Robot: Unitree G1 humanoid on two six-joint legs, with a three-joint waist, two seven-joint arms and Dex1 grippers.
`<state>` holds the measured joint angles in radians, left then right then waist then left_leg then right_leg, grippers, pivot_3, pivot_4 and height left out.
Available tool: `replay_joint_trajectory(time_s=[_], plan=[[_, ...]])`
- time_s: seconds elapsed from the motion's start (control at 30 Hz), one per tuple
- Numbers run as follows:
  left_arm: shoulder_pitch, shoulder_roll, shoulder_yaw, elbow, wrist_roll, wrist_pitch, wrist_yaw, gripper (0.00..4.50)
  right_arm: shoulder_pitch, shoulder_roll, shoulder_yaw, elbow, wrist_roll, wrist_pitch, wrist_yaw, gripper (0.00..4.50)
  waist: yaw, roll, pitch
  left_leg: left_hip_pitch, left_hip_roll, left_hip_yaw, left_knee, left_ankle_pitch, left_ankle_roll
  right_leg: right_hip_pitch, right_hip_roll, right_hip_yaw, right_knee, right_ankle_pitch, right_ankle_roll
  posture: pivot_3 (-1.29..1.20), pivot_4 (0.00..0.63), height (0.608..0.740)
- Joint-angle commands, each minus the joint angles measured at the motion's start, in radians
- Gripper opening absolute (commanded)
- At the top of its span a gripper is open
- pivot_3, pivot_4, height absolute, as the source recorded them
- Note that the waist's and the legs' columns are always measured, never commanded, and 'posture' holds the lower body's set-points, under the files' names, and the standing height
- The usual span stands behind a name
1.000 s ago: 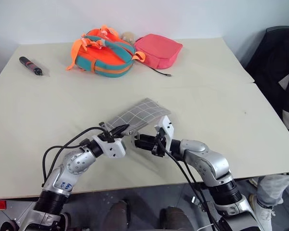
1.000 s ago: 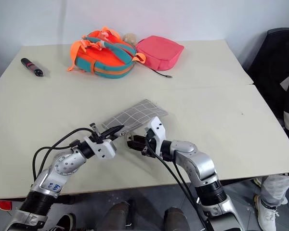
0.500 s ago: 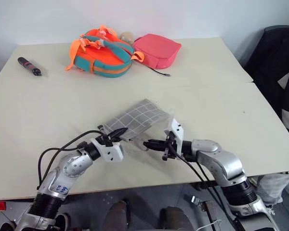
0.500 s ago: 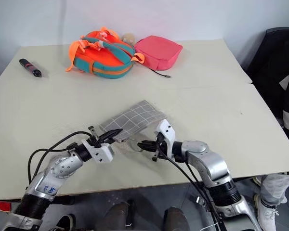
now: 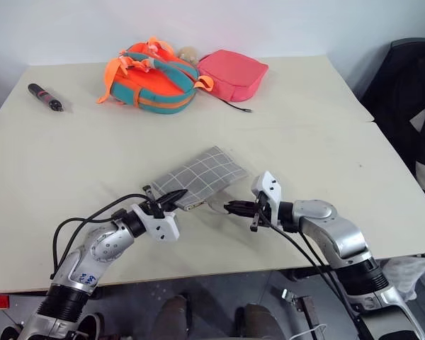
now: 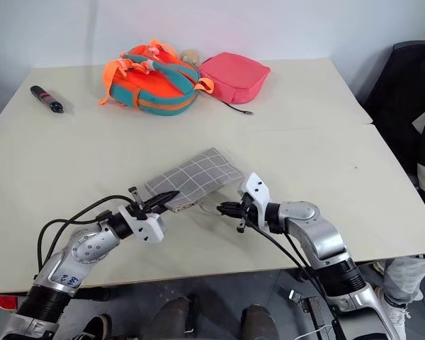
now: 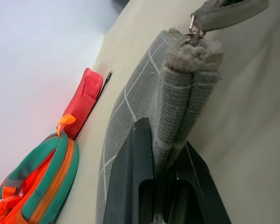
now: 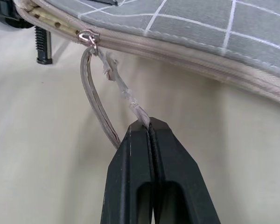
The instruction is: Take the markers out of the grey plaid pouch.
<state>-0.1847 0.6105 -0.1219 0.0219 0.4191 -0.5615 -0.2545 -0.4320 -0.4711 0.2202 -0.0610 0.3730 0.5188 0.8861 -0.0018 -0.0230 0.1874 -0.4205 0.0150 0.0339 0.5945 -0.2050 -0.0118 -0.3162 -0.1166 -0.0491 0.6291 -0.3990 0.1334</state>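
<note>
Grey plaid pouch (image 5: 198, 178) is lying on the tabletop (image 5: 71, 163); the left pincer (image 5: 171, 197) is pinching its near end, while the right pincer (image 5: 231, 207) is pressing together on the zipper's pull loop (image 8: 113, 88). The zip is seemingly only starting to open. No markers are out yet; both remain to be extracted.

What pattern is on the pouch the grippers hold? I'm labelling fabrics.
Grey with a white grid, clearest in the left eye view: pouch.
</note>
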Motion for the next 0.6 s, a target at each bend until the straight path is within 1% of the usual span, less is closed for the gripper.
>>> replay_joint_trajectory(time_s=[0.03,0.4,0.6], plan=[[0.020,0.025,0.055,-0.013,-0.031,-0.020,0.016,0.00,-0.029,-0.058,-0.067,0.050,-0.026,-0.043,0.015,0.02,0.000,0.000,0.000,0.000,0.000,0.000,0.000,0.000,0.000,0.000,0.000,0.000,0.000,0.000,0.000,0.00,0.150,0.740],[0.058,0.050,0.081,-0.013,-0.107,-0.070,-0.014,0.00,-0.065,-0.125,-0.107,0.191,-0.070,-0.137,0.061,0.02,0.000,0.000,0.000,0.000,0.000,0.001,0.001,0.000,0.000,0.000,0.000,0.000,0.000,0.000,0.000,0.00,0.150,0.740],[0.081,0.058,0.100,-0.012,-0.161,-0.085,-0.035,0.00,-0.090,-0.143,-0.117,0.264,-0.100,-0.189,0.076,0.02,-0.001,0.000,0.000,0.000,0.000,0.001,0.001,0.000,0.000,0.001,0.000,0.000,0.000,0.000,0.000,0.00,0.150,0.740]])
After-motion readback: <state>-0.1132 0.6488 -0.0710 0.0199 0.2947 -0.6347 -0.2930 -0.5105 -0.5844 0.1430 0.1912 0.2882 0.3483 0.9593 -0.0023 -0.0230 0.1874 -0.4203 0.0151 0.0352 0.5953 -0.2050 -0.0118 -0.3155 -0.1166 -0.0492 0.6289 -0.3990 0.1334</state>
